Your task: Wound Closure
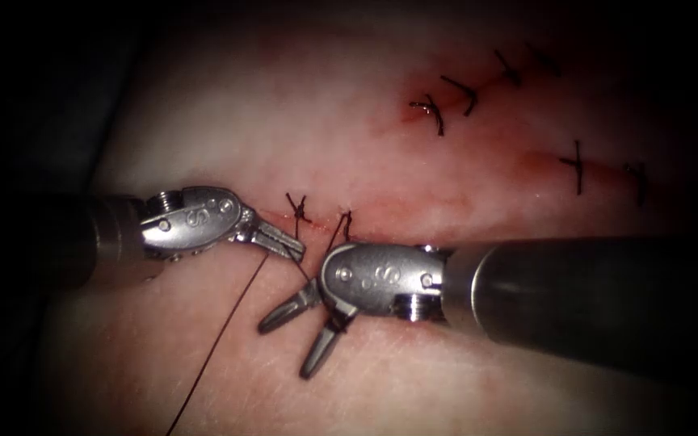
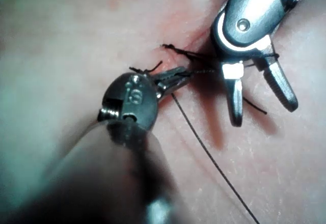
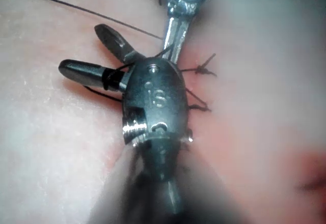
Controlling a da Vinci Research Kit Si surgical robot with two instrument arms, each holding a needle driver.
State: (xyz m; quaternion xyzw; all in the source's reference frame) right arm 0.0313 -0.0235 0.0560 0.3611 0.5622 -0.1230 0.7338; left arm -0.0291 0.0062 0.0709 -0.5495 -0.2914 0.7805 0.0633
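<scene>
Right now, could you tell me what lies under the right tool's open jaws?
Under the right tool lies bare tissue; thread wraps one open jaw. The left tool is shut on thread. The tool's body hides the thread's path.

overhead endoscope, two close wrist views

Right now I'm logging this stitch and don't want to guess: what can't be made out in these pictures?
- The thin dark thread: its far end runs off the endoscope view's bottom edge.
- What the left arm's shut steel end effector clamps: it sits at the thread, but contact is too small.
- The curved needle: I can't locate it.
</scene>
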